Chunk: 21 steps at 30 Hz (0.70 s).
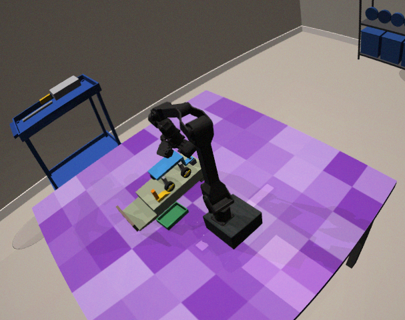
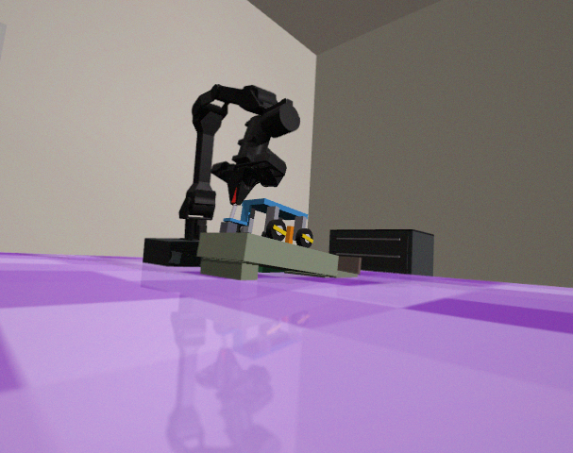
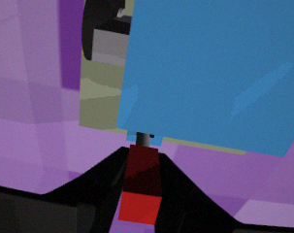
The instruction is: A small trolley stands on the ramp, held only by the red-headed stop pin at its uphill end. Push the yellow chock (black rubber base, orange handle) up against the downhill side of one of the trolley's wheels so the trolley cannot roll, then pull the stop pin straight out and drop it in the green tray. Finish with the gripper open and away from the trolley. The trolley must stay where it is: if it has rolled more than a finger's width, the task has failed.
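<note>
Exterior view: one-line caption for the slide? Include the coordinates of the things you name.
Fingers (image 2: 234,198) closed on the red-headed stop pin (image 2: 234,195) (image 3: 142,177) at the uphill end of the ramp (image 2: 223,244) (image 1: 145,193), beside the blue-topped trolley (image 2: 283,209) (image 1: 165,165) (image 3: 210,73).

One camera is looking steeply down on the whole table (image 1: 229,275) (image 2: 325,390); another is facing the ramp (image 1: 150,184) (image 2: 223,245) (image 3: 100,112) from low beside the tabletop. The wrist camera is peering closely down at the trolley (image 1: 166,165) (image 2: 278,207) (image 3: 205,73), which all three are sharing.

one trolley (image 1: 165,164) (image 2: 277,207) (image 3: 210,73), one chock (image 1: 161,196) (image 2: 289,234), one stop pin (image 2: 234,195) (image 3: 143,182), one green tray (image 1: 172,215), one ramp (image 1: 181,185) (image 2: 286,254) (image 3: 98,109)
</note>
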Tool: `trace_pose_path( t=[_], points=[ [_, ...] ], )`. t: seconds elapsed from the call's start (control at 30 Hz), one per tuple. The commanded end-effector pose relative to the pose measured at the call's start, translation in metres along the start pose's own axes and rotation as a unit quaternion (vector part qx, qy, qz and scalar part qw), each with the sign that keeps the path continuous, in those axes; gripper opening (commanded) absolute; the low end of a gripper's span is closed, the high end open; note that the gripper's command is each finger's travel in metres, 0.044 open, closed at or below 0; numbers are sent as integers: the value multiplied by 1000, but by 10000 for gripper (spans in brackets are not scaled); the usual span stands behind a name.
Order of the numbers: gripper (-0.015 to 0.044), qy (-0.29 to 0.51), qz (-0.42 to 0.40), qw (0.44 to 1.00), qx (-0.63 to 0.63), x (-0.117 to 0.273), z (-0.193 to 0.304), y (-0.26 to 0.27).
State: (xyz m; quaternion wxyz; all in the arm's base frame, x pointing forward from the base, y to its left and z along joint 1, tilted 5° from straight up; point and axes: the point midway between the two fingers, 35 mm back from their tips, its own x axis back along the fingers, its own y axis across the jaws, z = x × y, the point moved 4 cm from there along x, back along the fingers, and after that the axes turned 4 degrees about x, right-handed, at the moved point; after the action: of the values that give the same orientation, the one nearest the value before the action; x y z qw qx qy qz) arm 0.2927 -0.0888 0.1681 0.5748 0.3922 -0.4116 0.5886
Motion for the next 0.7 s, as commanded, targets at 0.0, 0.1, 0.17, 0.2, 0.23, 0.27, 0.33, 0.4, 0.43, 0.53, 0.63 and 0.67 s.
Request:
trace_pose_path(
  t=[0.0, 0.1, 0.17, 0.2, 0.23, 0.27, 0.33, 0.4, 0.43, 0.53, 0.63, 0.67],
  points=[
    [0, 3, 3, 1000, -4, 5, 1, 0],
    [0, 2, 3, 1000, -4, 7, 2, 0],
    [0, 2, 3, 1000, -4, 8, 2, 0],
    [0, 2, 3, 1000, -4, 9, 2, 0],
    [0, 2, 3, 1000, -4, 10, 2, 0],
    [0, 2, 3, 1000, -4, 11, 2, 0],
    [0, 2, 3, 1000, -4, 12, 2, 0],
    [0, 2, 3, 1000, -4, 13, 2, 0],
    [0, 2, 3, 1000, -4, 14, 3, 0],
    [0, 2, 3, 1000, -4, 16, 3, 0],
    [0, 2, 3, 1000, -4, 18, 4, -1],
    [0, 2, 3, 1000, -4, 19, 4, -1]
  ],
)
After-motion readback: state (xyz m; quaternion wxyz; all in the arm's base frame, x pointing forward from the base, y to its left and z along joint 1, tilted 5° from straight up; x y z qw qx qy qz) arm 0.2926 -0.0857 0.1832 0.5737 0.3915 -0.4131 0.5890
